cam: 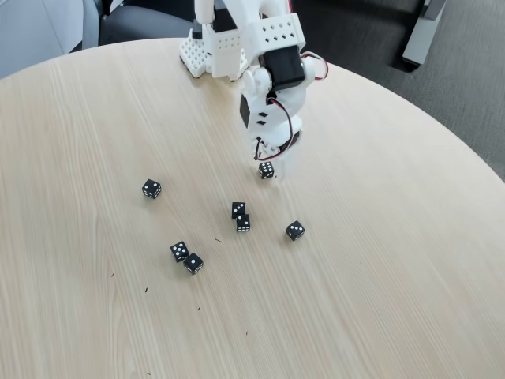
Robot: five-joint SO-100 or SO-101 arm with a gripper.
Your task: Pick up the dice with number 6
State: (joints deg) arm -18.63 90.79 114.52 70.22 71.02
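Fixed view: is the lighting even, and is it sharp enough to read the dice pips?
Fixed view: soft, even light, with faint shadows under the dice and no glare on the wooden table. Focus is good; pips on the loose dice such as the left one are countable. The die at the gripper is small and partly covered, but its top face can be read as a six.

White printed arm (254,47) with black servos (282,69) and red-black cables (286,126).
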